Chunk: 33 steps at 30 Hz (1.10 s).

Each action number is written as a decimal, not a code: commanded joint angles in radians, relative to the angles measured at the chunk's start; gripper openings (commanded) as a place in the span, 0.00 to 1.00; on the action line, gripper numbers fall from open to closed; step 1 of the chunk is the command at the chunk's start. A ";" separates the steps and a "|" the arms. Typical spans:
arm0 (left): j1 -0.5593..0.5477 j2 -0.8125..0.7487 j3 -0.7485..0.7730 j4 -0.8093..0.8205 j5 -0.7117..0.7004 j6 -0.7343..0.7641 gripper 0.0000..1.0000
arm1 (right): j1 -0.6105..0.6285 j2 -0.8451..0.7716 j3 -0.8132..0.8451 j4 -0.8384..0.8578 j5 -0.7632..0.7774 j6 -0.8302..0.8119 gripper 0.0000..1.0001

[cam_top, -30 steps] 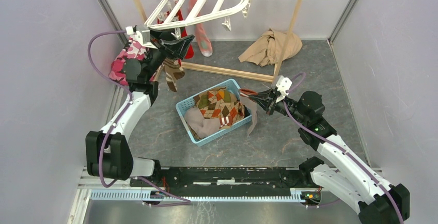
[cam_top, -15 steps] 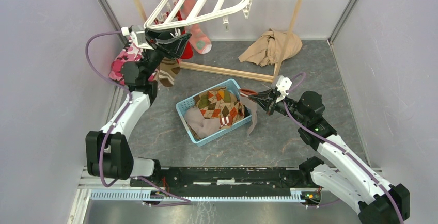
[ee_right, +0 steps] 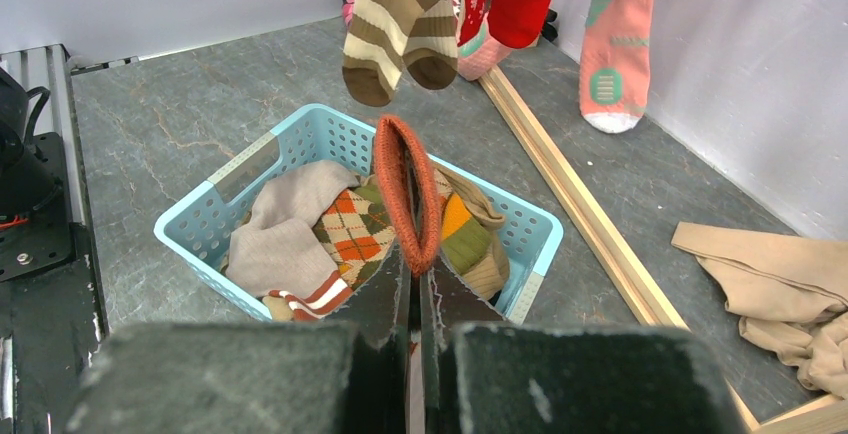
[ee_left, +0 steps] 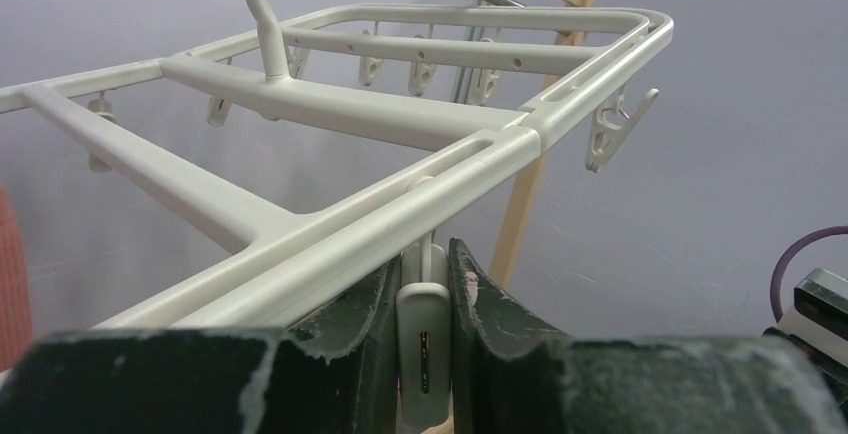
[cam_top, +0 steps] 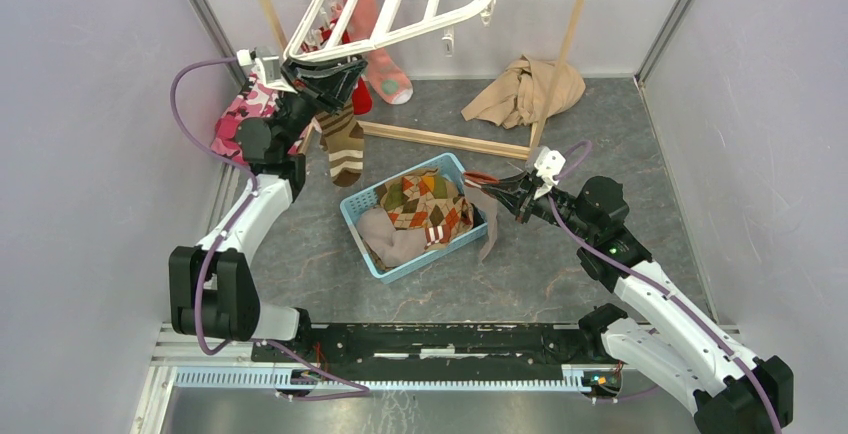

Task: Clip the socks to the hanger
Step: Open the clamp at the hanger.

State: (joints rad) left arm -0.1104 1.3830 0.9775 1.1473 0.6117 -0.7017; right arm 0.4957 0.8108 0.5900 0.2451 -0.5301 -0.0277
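Squeeze white clip open with left gripper, pinched on it beneath hanger. Feed in orange-cuffed sock, nipped by right gripper.

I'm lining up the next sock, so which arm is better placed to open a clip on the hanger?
Left. The left claw grips a white clip under the hanger. The right claw is shut on an orange-cuffed sock near the basket, away from the hanger.

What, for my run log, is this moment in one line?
left gripper: shut on hanger clip | right gripper: shut on orange-cuffed sock | basket: argyle sock inside
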 commanded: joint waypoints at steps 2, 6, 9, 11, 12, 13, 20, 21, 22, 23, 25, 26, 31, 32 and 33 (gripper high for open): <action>0.006 -0.002 0.051 0.037 0.003 -0.062 0.03 | 0.002 -0.012 0.015 0.018 0.002 -0.009 0.00; 0.007 -0.002 0.059 0.019 0.000 -0.099 0.02 | 0.002 0.002 0.025 0.029 -0.013 0.000 0.00; 0.009 -0.004 0.059 0.006 -0.010 -0.140 0.02 | 0.003 0.026 0.044 0.061 -0.040 0.026 0.01; 0.010 -0.004 0.061 -0.009 -0.017 -0.174 0.02 | 0.003 0.052 0.062 0.093 -0.065 0.066 0.00; 0.012 -0.003 0.062 -0.015 -0.018 -0.192 0.03 | 0.006 0.064 0.073 0.114 -0.073 0.080 0.00; 0.012 -0.002 0.062 -0.023 -0.018 -0.200 0.04 | 0.011 0.077 0.082 0.127 -0.078 0.091 0.00; 0.013 0.003 0.072 -0.092 -0.020 -0.226 0.02 | 0.083 0.227 0.175 0.306 -0.109 0.220 0.00; 0.013 0.001 0.074 -0.108 -0.027 -0.228 0.02 | 0.089 0.256 0.193 0.353 -0.126 0.250 0.00; 0.013 -0.001 0.077 -0.126 -0.034 -0.227 0.02 | 0.099 0.295 0.212 0.391 -0.142 0.283 0.00; 0.013 -0.003 0.079 -0.144 -0.042 -0.230 0.02 | 0.108 0.322 0.236 0.425 -0.154 0.307 0.00; 0.013 -0.007 0.084 -0.184 -0.065 -0.245 0.02 | 0.124 0.387 0.279 0.472 -0.159 0.350 0.01; 0.014 -0.009 0.091 -0.220 -0.079 -0.255 0.02 | 0.129 0.410 0.301 0.493 -0.159 0.365 0.01; 0.013 -0.012 0.136 -0.385 -0.130 -0.264 0.02 | 0.139 0.549 0.413 0.606 -0.189 0.477 0.00; 0.014 -0.011 0.143 -0.404 -0.135 -0.266 0.02 | 0.142 0.578 0.430 0.627 -0.190 0.495 0.00; 0.013 -0.010 0.150 -0.423 -0.139 -0.267 0.03 | 0.145 0.601 0.448 0.642 -0.190 0.514 0.00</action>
State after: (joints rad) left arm -0.1020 1.3830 1.0657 0.8387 0.5232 -0.9253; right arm 0.6300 1.3437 0.9417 0.7181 -0.6891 0.3660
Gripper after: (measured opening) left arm 0.263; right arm 0.021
